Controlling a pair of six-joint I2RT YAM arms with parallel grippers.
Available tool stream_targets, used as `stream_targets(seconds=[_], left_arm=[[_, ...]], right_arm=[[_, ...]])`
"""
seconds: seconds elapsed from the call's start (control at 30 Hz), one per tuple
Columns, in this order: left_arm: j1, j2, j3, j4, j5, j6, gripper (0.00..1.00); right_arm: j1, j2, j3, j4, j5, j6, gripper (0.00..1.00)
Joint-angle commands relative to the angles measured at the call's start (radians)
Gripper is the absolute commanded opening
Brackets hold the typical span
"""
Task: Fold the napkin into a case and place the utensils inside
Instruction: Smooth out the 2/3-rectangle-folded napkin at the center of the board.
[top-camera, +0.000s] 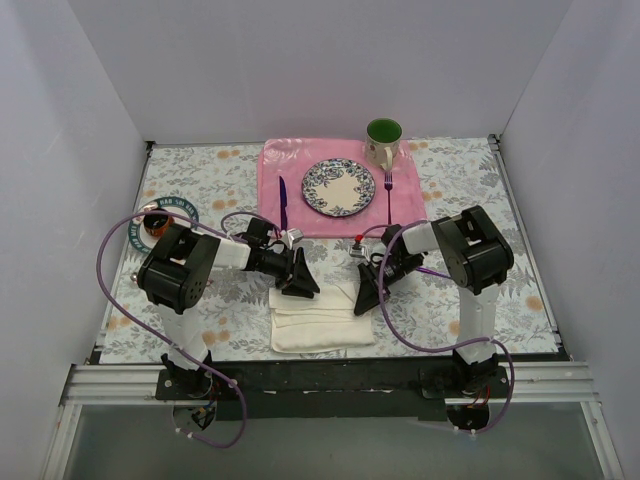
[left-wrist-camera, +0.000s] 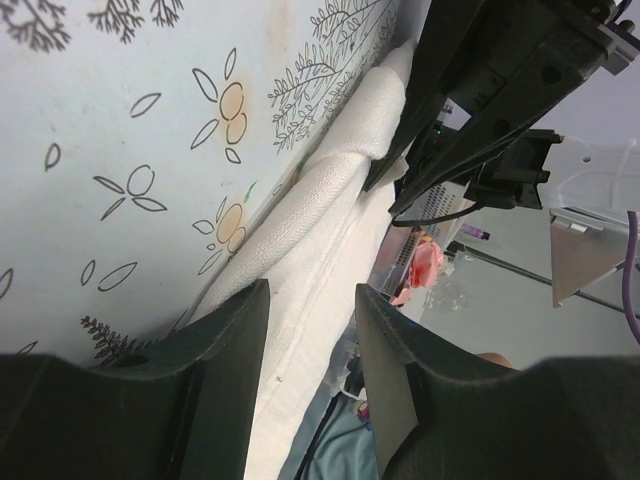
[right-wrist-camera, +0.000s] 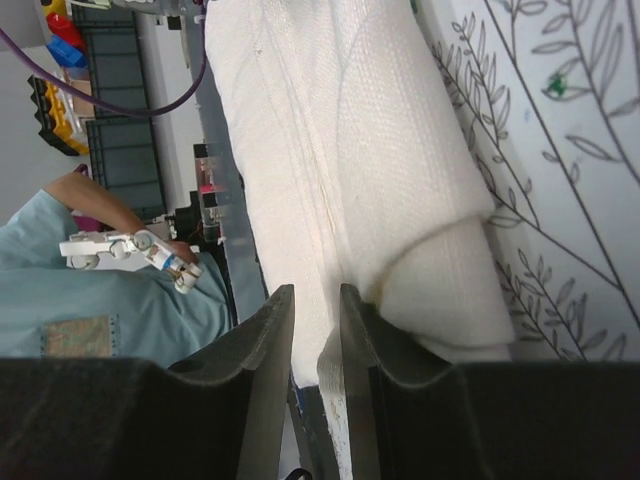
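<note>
Reaching in from the left, the left arm is bent at its elbow with the forearm nearly level and pointing right. The left gripper (top-camera: 303, 285) (left-wrist-camera: 313, 295) sits tilted at the upper left corner of the folded cream-white cloth napkin (top-camera: 320, 325) (left-wrist-camera: 310, 220). Its jaws stand partly apart with a ridge of cloth between them; I cannot tell whether they pinch it. The napkin lies as a flat folded rectangle on the flower-patterned table cover (top-camera: 230, 180), near the front edge, between both grippers. The right arm mirrors this pose, forearm pointing left. At the upper right corner, the right gripper (top-camera: 368, 295) (right-wrist-camera: 315, 292) has its jaws almost together, clamped on a fold of the napkin (right-wrist-camera: 330, 130). At the far left lies a cup on a plate whose dark rim bears white letters, too small to read.
</note>
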Motion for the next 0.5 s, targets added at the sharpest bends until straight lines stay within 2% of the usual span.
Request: stream_targets(seconds=[0.0,0.17,0.33,0.47], left_arm=[[0.026,0.034,-0.009,-0.033,-0.187,0.069,0.41],[0.007,-0.003,0.041,0.002,-0.118,0.089,0.43],[-0.015,-0.187,0.080,0.007,-0.075,0.170,0.44],[-0.015,-0.334,0.070,-0.095,-0.072,0.268,0.45]], right_arm=[[-0.016,-0.020,0.005,-0.111,0.072,-0.079,0.35],[0.008,-0.063,0.135,-0.174,-0.022,-0.081,0.36],[0.025,-0.138,0.209,-0.223,-0.051,-0.055,0.33],[0.031,-0.190,0.249,-0.261,-0.085,-0.055,0.31]])
